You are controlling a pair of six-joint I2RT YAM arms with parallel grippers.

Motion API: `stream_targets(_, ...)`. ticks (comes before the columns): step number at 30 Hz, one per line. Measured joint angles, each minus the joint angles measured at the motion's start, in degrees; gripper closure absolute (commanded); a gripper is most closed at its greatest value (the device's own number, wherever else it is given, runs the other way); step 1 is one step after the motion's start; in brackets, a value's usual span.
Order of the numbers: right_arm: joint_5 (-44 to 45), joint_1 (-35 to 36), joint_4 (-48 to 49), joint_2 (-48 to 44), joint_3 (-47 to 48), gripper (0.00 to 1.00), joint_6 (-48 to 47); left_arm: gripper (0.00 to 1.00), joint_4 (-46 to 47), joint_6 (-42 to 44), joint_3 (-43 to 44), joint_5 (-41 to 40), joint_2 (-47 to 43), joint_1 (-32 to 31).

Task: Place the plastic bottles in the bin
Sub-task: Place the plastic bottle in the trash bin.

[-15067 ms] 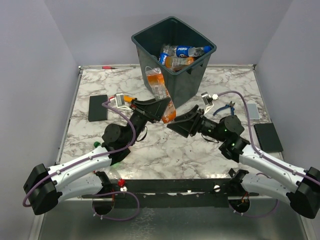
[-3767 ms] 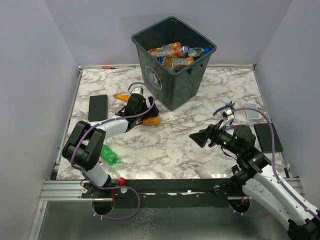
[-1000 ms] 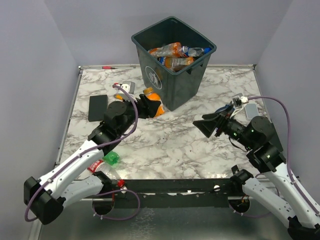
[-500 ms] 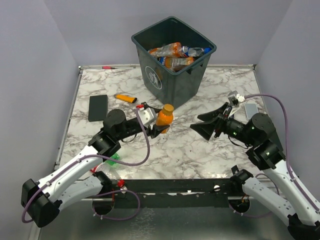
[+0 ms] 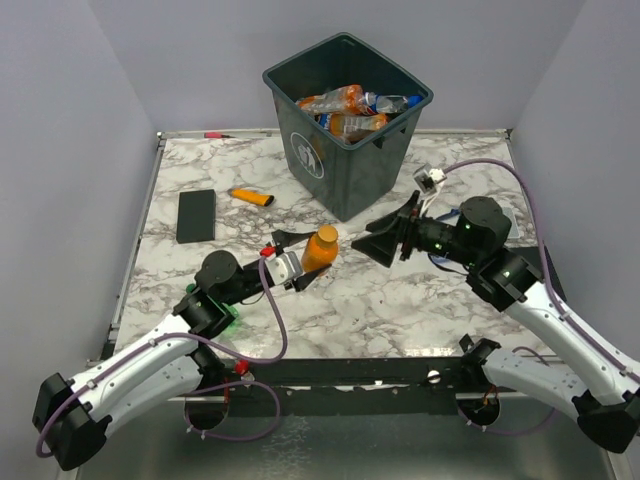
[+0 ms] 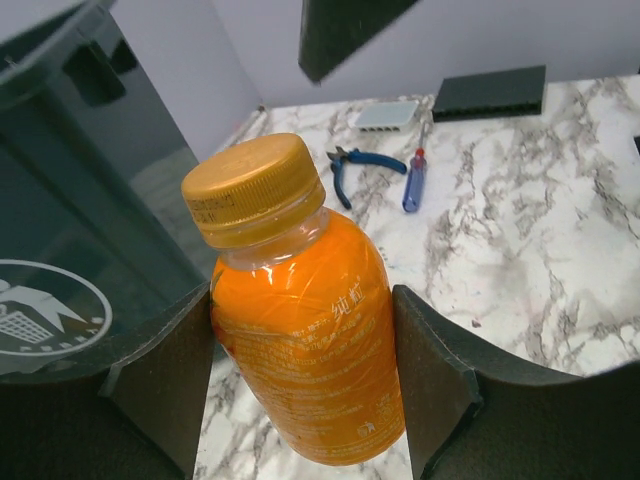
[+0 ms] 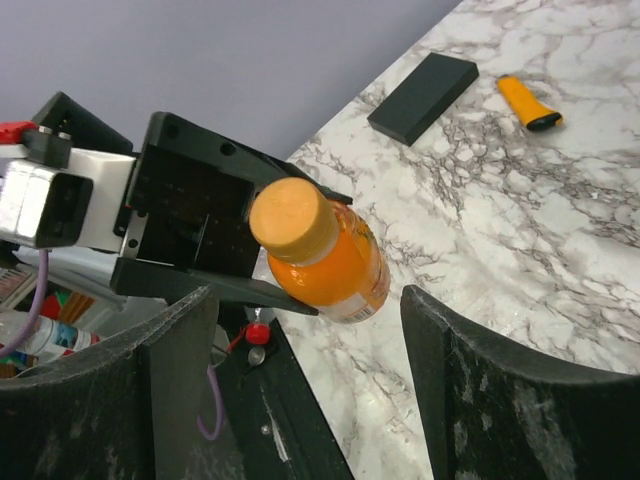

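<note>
Orange bottle (image 5: 320, 247), clamped cap-up in your left claw (image 5: 303, 262), lay at 9 o'clock from your right claw (image 5: 388, 236), whose jaws stood apart.

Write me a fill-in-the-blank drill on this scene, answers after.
The left claw is shut on an ___ bottle.
The right claw stands ___, holding nothing.
The bin holds several ___.
The pliers have ___ handles.
Answers: orange; open; bottles; blue.
</note>
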Motion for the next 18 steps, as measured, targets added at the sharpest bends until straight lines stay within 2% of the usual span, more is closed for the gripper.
stream_targets(7, 6.64, 7.58, 0.17, 5.79, 2.43, 0.30, -0.83, 0.60, 2.69, 0.55, -0.17, -0.94, 0.22, -0.22)
stream_targets(18, 8.81, 10.78, 3.80, 11.52, 2.75, 0.33, 0.72, 0.61, 3.67, 1.18, -1.62, -2.62, -1.38, -0.92)
